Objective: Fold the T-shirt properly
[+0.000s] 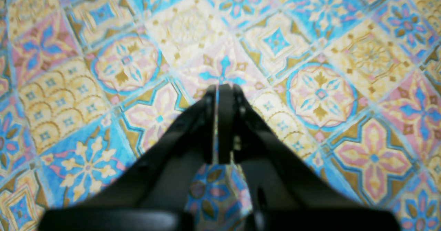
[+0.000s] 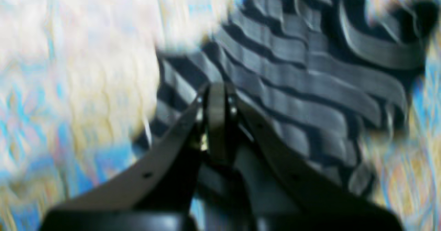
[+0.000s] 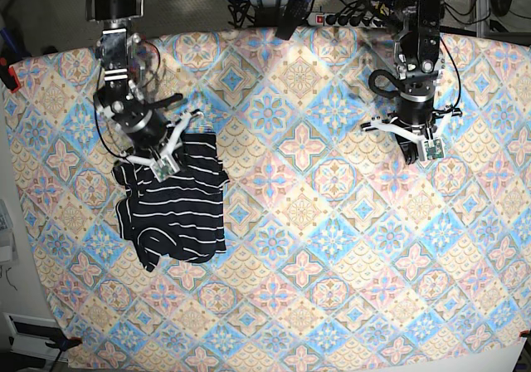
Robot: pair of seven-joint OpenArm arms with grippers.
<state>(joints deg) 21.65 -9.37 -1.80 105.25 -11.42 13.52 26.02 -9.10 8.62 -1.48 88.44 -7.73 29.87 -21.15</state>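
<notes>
The T-shirt (image 3: 178, 206), dark with thin white stripes, lies rumpled on the left side of the patterned cloth in the base view. My right gripper (image 3: 166, 158) sits at its upper edge. In the blurred right wrist view, that gripper (image 2: 216, 85) has its jaws pressed together, with wavy striped T-shirt fabric (image 2: 303, 86) spreading behind and under them. It is not pinched. My left gripper (image 3: 412, 149) hangs far off at the upper right. In the left wrist view it (image 1: 220, 86) is shut and empty above bare cloth.
A pastel tile-patterned cloth (image 3: 332, 247) covers the whole table. Cables and a power strip (image 3: 348, 15) lie along the far edge. A red clamp (image 3: 8, 77) grips the cloth's left edge.
</notes>
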